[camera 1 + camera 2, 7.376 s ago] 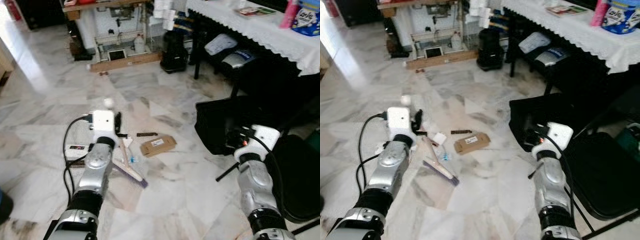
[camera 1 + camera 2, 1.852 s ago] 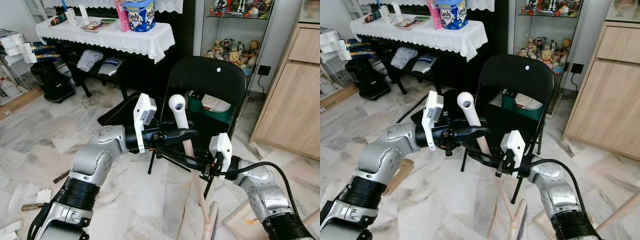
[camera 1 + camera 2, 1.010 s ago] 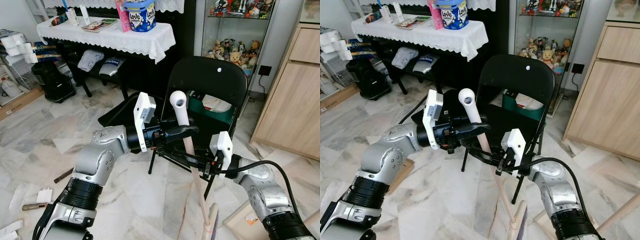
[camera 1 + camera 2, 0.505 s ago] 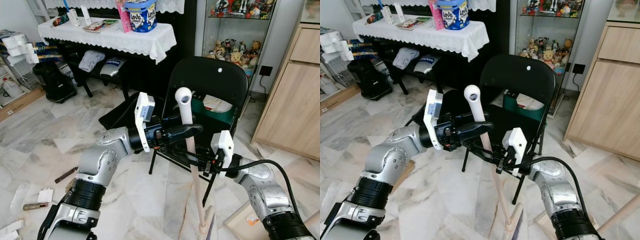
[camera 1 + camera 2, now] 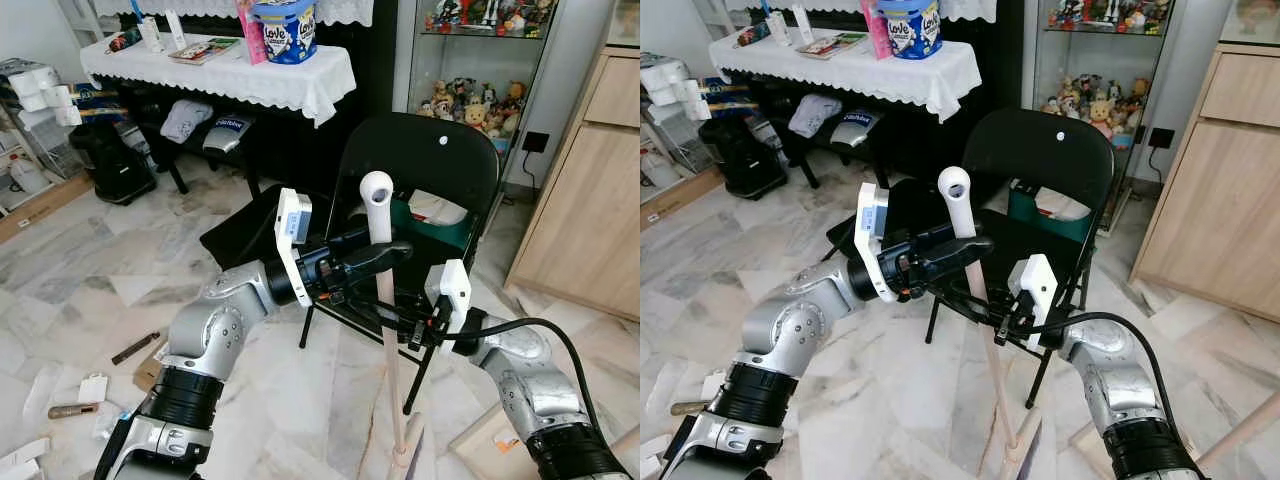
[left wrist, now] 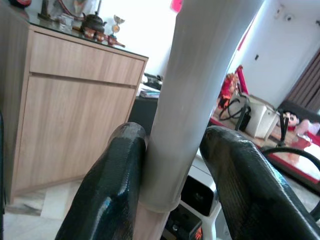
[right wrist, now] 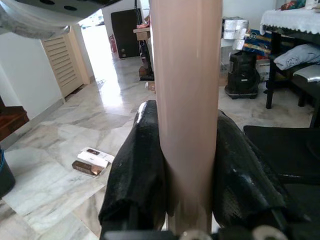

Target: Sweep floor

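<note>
The marble floor (image 5: 90,260) spread wide before the robot, with a worktop (image 5: 215,65) under a white lace cloth at the far side and a wooden cabinet (image 5: 590,190) on the robot's right. A black folding chair (image 5: 420,165) stood directly ahead, close behind the arms. In front of it the broom (image 5: 385,330) stood nearly upright, its long axis running from the white cap near the chair back down to the head resting on the floor just ahead of the robot, leaning slightly toward the robot's left at the top. The left end effector (image 5: 385,255) was clamped on the upper handle just below the white cap, reaching in from the left; the wrist view showed its fingers (image 6: 115,185) pressed against both sides of the shaft. The right end effector (image 5: 392,318) gripped the wooden shaft lower down, its fingers (image 7: 137,175) closed on either side. The litter (image 5: 130,350), small scraps and a card, lay on the floor well off to the robot's left, so the sweep would probably have to carry the head that way.
</note>
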Robot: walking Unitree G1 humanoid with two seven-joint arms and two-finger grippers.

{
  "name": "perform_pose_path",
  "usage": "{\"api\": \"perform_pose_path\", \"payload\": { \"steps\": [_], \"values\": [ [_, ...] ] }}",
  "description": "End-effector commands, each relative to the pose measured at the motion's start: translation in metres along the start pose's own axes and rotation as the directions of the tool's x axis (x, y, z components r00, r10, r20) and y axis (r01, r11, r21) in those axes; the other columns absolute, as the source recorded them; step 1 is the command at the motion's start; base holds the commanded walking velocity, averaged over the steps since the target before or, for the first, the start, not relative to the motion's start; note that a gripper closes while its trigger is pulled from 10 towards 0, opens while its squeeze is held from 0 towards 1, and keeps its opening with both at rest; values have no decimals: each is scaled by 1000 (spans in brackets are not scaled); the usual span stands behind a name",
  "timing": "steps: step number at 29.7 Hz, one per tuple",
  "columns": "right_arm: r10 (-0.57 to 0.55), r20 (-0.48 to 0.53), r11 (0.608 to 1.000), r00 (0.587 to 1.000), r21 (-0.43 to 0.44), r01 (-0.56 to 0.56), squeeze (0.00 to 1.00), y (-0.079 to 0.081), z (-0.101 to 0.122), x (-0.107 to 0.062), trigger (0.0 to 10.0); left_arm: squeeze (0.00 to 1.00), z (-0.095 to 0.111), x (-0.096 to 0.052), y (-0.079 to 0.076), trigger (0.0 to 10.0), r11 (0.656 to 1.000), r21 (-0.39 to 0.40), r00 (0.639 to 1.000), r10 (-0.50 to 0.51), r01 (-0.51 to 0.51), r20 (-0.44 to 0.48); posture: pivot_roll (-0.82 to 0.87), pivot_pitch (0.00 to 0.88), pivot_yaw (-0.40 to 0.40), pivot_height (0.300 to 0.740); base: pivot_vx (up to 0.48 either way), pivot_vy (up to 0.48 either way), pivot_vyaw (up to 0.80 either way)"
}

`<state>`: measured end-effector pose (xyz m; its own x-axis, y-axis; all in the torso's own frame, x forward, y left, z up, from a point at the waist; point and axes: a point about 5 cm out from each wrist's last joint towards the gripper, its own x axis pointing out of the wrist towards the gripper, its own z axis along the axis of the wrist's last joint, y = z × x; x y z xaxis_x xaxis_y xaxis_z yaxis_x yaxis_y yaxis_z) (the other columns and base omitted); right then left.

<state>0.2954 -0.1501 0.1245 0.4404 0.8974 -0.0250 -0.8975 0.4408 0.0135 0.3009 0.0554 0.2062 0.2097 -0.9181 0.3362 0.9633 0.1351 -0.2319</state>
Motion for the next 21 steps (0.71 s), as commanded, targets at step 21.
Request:
{"api": "perform_pose_path", "payload": {
  "steps": [21],
  "values": [
    [-1, 33, 1000, 999, -7, 1, 0, -2, 7, 6, 0, 0, 14, -11, 25, 10000, 973, 97, 977, 205, -211, 63, -92, 0, 133, 740, 0, 0, 0]
  ]
}}
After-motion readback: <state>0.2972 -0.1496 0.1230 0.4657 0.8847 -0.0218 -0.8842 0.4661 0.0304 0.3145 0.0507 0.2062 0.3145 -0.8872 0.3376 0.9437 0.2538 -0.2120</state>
